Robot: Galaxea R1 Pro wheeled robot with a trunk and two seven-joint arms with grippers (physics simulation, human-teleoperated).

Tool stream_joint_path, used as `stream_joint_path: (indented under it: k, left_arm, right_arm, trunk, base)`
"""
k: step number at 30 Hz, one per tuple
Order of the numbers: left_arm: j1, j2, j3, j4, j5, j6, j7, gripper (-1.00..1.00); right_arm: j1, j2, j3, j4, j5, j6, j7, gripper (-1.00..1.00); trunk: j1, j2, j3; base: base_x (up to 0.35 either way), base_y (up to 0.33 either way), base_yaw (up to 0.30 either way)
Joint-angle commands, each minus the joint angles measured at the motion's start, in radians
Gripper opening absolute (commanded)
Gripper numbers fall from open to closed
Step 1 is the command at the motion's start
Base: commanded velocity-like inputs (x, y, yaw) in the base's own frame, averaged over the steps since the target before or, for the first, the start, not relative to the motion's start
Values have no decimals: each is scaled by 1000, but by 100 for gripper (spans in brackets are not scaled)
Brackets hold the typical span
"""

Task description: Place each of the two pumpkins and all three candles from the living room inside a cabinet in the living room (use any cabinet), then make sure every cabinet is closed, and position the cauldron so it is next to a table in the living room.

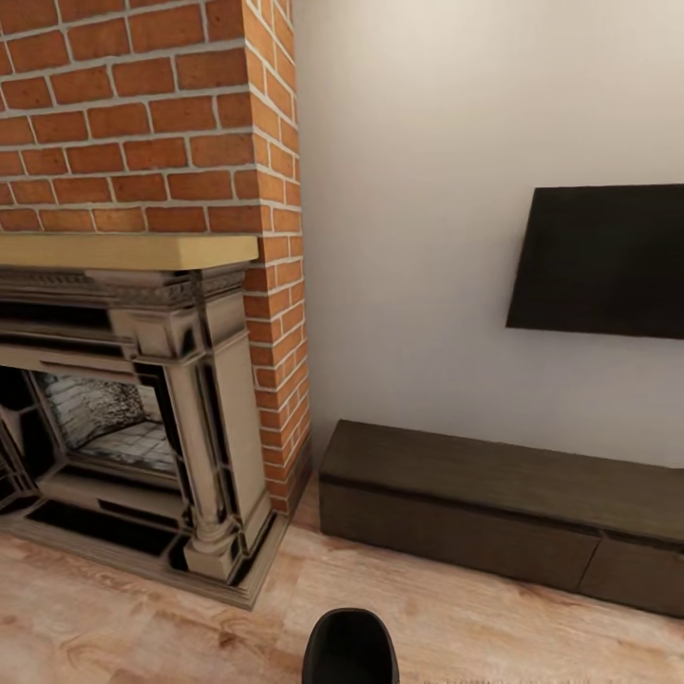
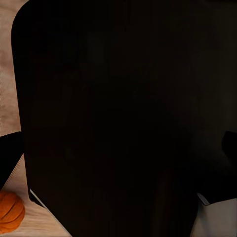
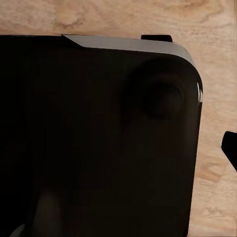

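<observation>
Against the pale wall [image 1: 427, 190] on the right of the head view stood the cabinet [image 1: 494, 513], a long low dark-brown unit resting on the wooden floor [image 1: 114, 627], with its drawer fronts flush and closed as far as the view showed. Above it a flat black screen [image 1: 603, 261] hung on the wall. To the left of the cabinet rose a red brick chimney [image 1: 142, 114], with a yellowish mantel shelf [image 1: 123, 250] under the bricks and an ornate beige fireplace [image 1: 142, 418] below that, its corner column just beside the cabinet's near end. At the bottom edge of the head view a rounded black part of the robot [image 1: 350, 651] poked into sight over the floor.

In the left wrist view a large dark body of the robot [image 2: 118, 113] blocked most of the picture; past its edge, one pumpkin [image 2: 10, 212], orange and ribbed, lay on the pale wooden floor. The left jaws could not be made out, so I cannot tell whether they were apart or together.

In the right wrist view a similar black body with a grey rim [image 3: 98, 143] covered the floor boards [image 3: 217, 89]. The right jaws were likewise not clear, and their state cannot be told.
</observation>
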Motion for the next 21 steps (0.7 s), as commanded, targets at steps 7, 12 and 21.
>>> stream_joint_path:
  k: [7, 12, 21]
  left_arm:
    - [1, 0, 0, -3, 5, 0, 1, 100]
    - [1, 0, 0, -3, 5, 1, 1, 100]
    - [1, 0, 0, -3, 5, 1, 1, 100]
  right_arm:
    - [-1, 0, 0, 1, 1, -2, -1, 100]
    - [-1, 0, 0, 1, 1, -2, -1, 100]
    - [-1, 0, 0, 1, 1, -2, -1, 100]
  trunk:
    - [0, 0, -1]
    - [0, 0, -1]
    - [0, 0, -1]
  base:
    - [0, 0, -259]
    - [0, 0, -259]
    - [0, 0, -259]
